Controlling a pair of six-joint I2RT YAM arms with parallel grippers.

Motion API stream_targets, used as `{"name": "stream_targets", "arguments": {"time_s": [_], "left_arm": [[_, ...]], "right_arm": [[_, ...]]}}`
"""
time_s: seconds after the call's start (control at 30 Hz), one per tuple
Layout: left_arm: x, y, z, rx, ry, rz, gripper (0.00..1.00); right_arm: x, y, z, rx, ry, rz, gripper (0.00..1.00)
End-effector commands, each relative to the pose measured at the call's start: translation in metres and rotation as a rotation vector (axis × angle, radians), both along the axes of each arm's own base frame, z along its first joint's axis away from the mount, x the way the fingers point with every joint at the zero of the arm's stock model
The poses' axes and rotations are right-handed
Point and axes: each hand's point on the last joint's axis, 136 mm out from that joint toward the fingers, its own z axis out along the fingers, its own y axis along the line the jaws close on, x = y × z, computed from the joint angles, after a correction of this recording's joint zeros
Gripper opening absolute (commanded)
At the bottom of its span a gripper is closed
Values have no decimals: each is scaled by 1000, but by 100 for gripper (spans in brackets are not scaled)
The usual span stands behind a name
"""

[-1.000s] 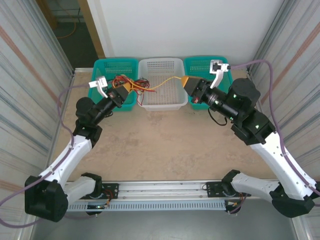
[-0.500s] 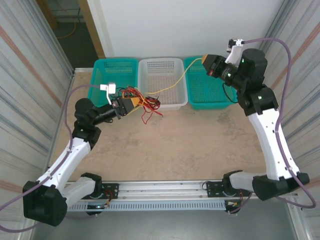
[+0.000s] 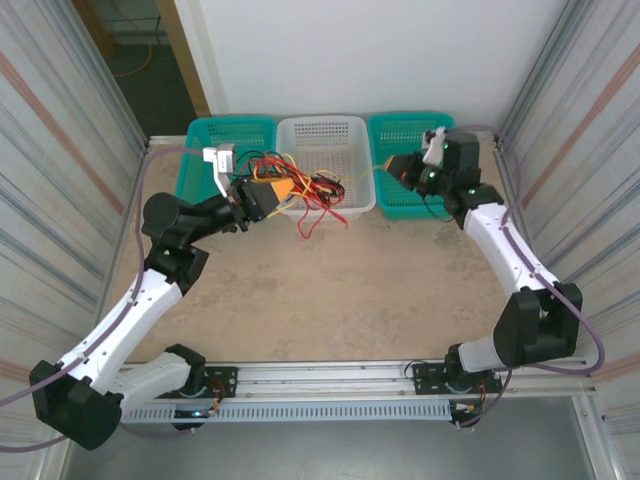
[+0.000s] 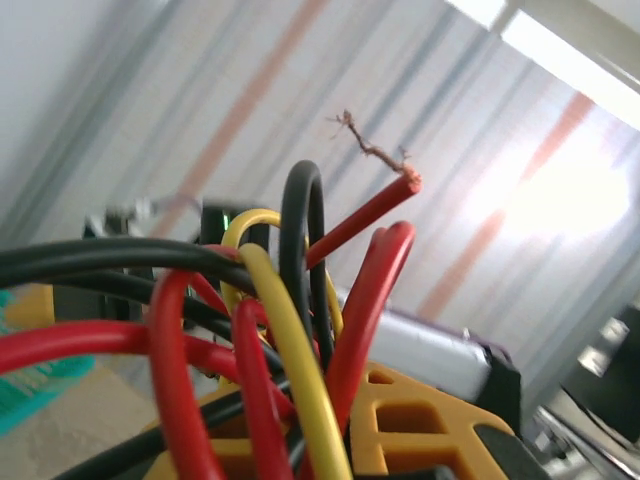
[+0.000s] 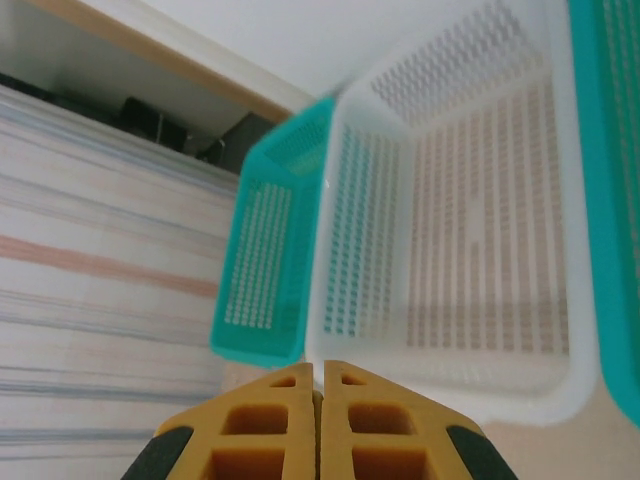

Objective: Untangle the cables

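Your left gripper (image 3: pixel 272 193) has its jaws clamped on the cables (image 3: pixel 305 190), a red, black and yellow knot hanging over the front rim of the white basket (image 3: pixel 322 122). Your right gripper (image 3: pixel 392 168), jaws pressed together, sits at the right teal basket (image 3: pixel 400 135). A yellow strand (image 3: pixel 360 176) runs toward it; pinched or not, you cannot tell. Draw the arms apart slowly, one strand only, and ease off if loops tighten. The white basket's floor looks bare, and so does the left teal basket (image 3: pixel 232 135).
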Motion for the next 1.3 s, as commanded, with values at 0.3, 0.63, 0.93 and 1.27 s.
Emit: {"name": "stream_targets", "arguments": {"time_s": [0.3,0.63,0.93,1.27], "left_arm": [[31,72,72,-305,-163,423,0],[92,167,-14,-231,102,950,0],[94,224,-72,-184,315,1176,0],[95,207,-134,-19,407,1090,0]], "right_arm": [[-95,72,-74,-9,63,87,0],[-150,7,-21,-65,-91,-35,0],[-152,-78,33,-51,-151,-240,0],[-134,-145,131,-18,-306,-435,0]]}}
